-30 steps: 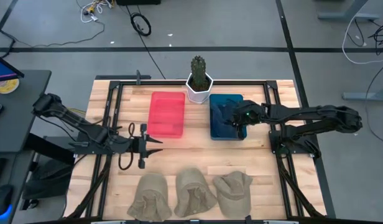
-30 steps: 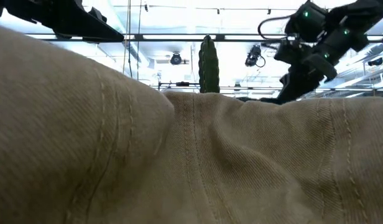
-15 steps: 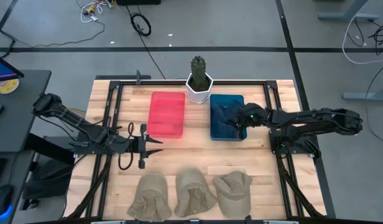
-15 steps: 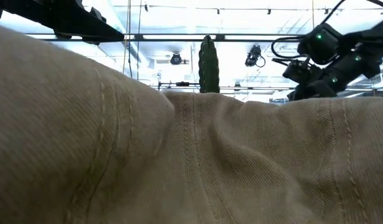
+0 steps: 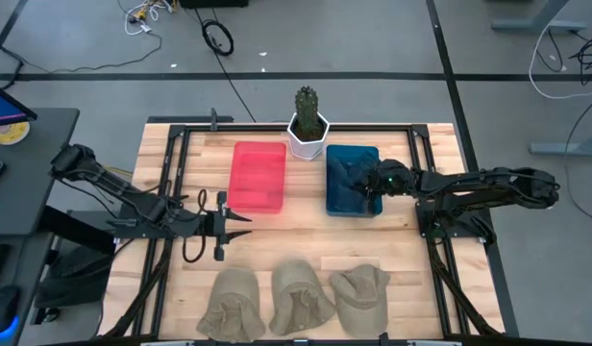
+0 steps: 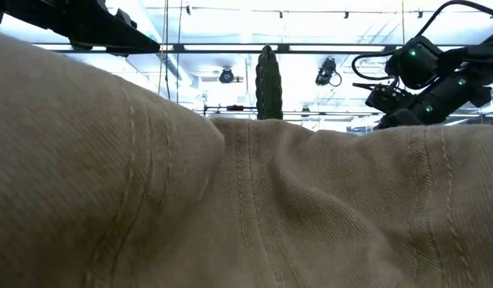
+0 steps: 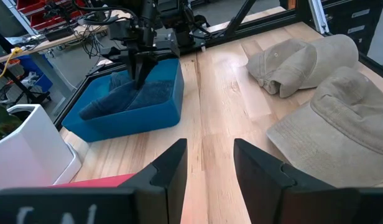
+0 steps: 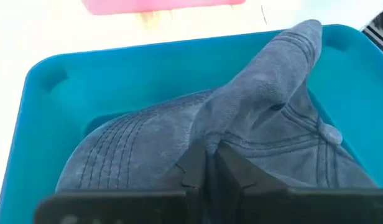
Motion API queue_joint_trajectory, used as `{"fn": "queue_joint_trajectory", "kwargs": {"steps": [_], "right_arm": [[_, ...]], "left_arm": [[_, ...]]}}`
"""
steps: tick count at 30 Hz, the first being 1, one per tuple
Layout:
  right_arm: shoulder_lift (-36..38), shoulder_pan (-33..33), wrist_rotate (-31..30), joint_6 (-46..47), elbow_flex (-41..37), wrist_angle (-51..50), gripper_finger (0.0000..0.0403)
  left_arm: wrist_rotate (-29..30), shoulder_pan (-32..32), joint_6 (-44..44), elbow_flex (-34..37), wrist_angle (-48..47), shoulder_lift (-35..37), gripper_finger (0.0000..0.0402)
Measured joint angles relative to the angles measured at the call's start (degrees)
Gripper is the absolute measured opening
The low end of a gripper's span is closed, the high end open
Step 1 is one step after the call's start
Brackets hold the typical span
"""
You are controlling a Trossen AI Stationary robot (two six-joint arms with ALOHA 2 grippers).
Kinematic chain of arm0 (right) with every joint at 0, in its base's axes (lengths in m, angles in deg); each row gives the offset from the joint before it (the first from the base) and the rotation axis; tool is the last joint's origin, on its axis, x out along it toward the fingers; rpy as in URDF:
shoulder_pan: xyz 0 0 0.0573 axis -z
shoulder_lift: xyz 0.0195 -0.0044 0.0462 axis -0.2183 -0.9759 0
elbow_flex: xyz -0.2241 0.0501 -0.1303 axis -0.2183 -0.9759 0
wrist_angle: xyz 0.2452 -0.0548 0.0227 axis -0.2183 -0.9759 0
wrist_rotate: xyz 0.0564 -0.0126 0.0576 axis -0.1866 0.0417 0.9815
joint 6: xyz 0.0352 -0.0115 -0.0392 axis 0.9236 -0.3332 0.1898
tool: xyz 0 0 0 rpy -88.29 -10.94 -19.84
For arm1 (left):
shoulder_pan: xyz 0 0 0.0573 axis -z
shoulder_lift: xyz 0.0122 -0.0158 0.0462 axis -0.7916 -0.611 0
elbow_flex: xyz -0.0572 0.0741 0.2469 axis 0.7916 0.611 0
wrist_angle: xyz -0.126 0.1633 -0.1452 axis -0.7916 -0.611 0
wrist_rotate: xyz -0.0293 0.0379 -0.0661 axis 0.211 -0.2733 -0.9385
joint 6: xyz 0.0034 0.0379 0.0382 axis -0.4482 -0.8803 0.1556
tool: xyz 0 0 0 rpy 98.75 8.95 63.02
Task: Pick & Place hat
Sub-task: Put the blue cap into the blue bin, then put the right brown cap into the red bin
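Blue hat point(image 5: 352, 178) lies inside the blue bin point(image 5: 352, 204) on the table point(image 5: 306, 245) in the high view, right gripper point(image 5: 371, 185) above it. Left wrist view: left gripper point(image 7: 209, 163) jaws stand apart, holding nothing. Right wrist view: nearly shut jaws rest against a fold of the hat.
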Motion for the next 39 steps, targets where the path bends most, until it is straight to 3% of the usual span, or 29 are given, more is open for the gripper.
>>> {"fn": "queue_joint_trajectory", "kwargs": {"steps": [10,16,26,33,39], "right_arm": [[1.69,0.04,-0.49,0.97,0.77,-0.99,0.0154],[3.53,0.02,-0.36,1.35,3.88,-0.96,0.0196],[3.53,-0.05,0.16,7.91,4.81,-2.58,0.0190],[4.27,-2.24,7.97,14.91,4.90,6.82,0.0178],[5.65,-5.87,8.56,18.54,4.94,11.37,0.0173]], "left_arm": [[0.00,0.00,0.06,0.00,-0.02,-0.01,0.0135],[0.00,0.02,0.10,0.00,-0.02,-0.02,0.0135],[0.00,0.02,1.25,0.00,-0.14,-0.03,0.0135],[-0.03,0.11,0.40,-0.02,-0.98,0.05,0.0135],[-1.96,0.37,0.01,0.22,-3.22,2.44,0.0135]]}}
